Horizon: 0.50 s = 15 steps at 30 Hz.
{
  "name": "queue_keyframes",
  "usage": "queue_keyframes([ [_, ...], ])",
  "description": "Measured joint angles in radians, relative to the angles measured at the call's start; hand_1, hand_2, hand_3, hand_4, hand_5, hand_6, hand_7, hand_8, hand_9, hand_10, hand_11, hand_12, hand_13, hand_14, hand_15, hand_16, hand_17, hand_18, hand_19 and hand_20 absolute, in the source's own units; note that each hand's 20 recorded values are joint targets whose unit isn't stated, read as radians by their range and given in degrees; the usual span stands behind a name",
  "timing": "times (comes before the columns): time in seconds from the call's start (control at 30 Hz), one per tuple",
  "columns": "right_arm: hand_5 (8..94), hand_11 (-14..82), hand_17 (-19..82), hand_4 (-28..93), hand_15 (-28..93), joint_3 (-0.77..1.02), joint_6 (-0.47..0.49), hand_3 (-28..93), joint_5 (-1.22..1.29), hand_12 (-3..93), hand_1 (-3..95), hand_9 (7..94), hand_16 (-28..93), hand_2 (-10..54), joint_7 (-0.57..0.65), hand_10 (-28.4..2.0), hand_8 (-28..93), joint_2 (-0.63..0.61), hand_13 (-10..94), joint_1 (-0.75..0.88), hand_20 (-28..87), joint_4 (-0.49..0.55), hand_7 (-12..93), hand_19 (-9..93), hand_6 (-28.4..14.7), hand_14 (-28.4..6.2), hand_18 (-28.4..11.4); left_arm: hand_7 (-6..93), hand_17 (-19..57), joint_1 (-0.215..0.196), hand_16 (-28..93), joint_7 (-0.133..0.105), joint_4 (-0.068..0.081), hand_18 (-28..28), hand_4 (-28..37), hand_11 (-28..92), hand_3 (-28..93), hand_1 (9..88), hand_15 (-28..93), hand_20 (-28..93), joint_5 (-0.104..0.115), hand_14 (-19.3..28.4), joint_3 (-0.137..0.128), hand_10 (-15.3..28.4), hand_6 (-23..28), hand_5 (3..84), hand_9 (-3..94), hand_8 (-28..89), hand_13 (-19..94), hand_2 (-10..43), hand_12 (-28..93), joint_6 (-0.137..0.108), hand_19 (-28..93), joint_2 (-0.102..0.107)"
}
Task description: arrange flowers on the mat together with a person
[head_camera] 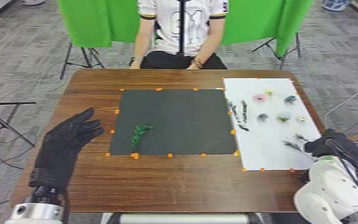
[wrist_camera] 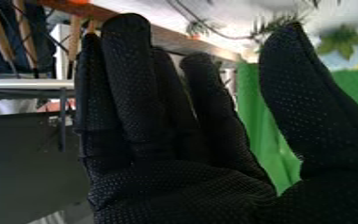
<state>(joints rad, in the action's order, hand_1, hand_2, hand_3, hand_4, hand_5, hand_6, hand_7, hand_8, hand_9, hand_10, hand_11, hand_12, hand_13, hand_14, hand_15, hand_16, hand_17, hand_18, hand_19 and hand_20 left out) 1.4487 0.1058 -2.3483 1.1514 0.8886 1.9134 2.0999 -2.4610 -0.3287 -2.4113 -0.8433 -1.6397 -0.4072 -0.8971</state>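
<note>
Dark grey rectangular mat [head_camera: 177, 117]: flat on the brown wooden table [head_camera: 180, 182], small orange markers [head_camera: 169, 155] along its edges. On its near left part, one slender, leafy green sprig [head_camera: 140, 136]. White rectangular sheet [head_camera: 264, 135]: to the mat's right, bearing dark, thin stems [head_camera: 240, 116] along its left side; farther over, one pink flower head [head_camera: 260, 98], a yellow one [head_camera: 269, 92] just beside it, a blue-grey one [head_camera: 290, 99], and a nearer row of small muted blooms [head_camera: 284, 117]. Green needle-leaved sprigs [head_camera: 293, 145]: near right part of the sheet, near the right hand [head_camera: 333, 144]. In the right wrist view, this black-gloved hand is open, fingers straight, thumb well apart, grasping nothing. Left hand [head_camera: 72, 136], black-gloved: left of the mat, fingers loosely extended, empty.
</note>
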Motion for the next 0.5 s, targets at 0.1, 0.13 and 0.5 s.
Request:
queue_keyframes([
  [0.1, 56.0, 19.1, 34, -21, 62, -0.009, 0.007, 68, 0.003, 14.0, 42.4, 56.5, 8, -5.9, -0.002, -21.7, -10, 0.000, 62, -0.013, -22, -0.015, 10, 92, -7.6, -17.3, -26.5, 15.3, -9.2, 0.000, -10, 0.001, 0.000, 21.7, -28.3, 28, 79, 21.2, 54, 11, 0.000, 27.2, 0.000, 20.6, 10.1, 41.0, 37.4, -10, 25, 5.4, 10, 0.000, 49, 0.000],
  [0.13, 56.1, 19.3, 34, -21, 62, -0.013, 0.009, 68, 0.005, 14.1, 42.7, 56.7, 8, -6.0, -0.002, -21.6, -10, 0.000, 62, -0.019, -22, -0.022, 10, 92, -7.7, -17.2, -26.4, 15.4, -9.2, 0.000, -10, 0.001, 0.000, 21.7, -28.3, 28, 79, 21.2, 54, 11, 0.000, 27.1, 0.000, 20.6, 10.0, 41.0, 37.4, -10, 25, 5.4, 10, 0.000, 49, 0.000],
  [0.5, 68.4, 29.2, 37, -23, 64, -0.020, 0.080, 67, 0.074, 15.6, 51.2, 62.6, 9, -8.2, -0.009, -18.6, -9, 0.002, 64, -0.068, -22, -0.067, 8, 93, -7.5, -12.8, -21.5, 15.3, -9.2, 0.001, -10, -0.002, 0.000, 21.7, -28.3, 28, 79, 21.2, 54, 11, 0.000, 27.2, 0.003, 20.6, 10.1, 40.9, 37.4, -10, 25, 5.4, 10, -0.002, 49, 0.002],
])
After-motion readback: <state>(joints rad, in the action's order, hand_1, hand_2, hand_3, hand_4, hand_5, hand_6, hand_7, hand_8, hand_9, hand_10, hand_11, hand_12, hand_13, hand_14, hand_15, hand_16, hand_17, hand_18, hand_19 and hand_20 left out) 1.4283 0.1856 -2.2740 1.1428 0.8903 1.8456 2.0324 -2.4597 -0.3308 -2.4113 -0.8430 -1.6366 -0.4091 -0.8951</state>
